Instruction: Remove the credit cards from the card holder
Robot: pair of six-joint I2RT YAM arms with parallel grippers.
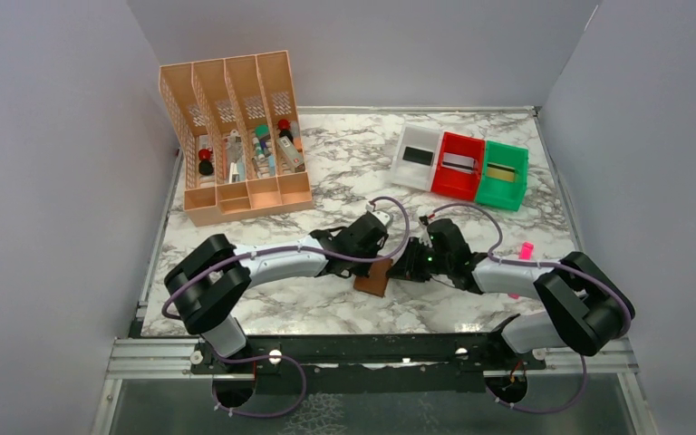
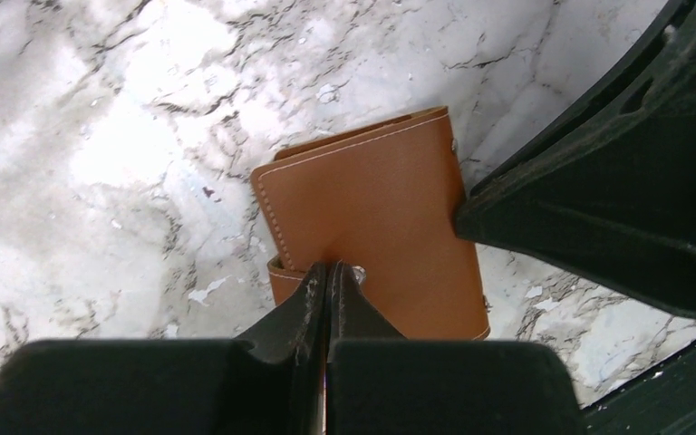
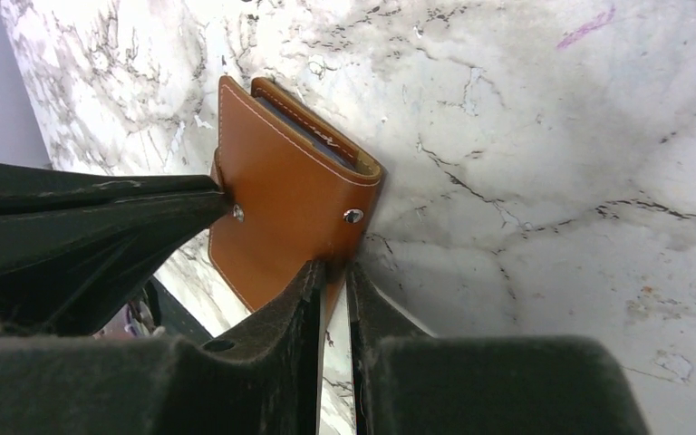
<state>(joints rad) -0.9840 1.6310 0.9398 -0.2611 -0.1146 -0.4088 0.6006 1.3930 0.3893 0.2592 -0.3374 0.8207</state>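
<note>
The card holder is folded shut, well on the arms' side of the red bin. The left gripper is shut at the strap's snap and the right gripper nips one edge. No credit cards are out yet, so I'd say nearly everything's left.

The place looked like a robotics lab test cell, not a home or a shop. A marble-patterned desk was boxed in by plain pale panels. Two robot arms, left and right, trailing purple cables, were bolted to a metal rail at its near edge. A peach sorting rack and white, red and green bins stood at the back.
</note>
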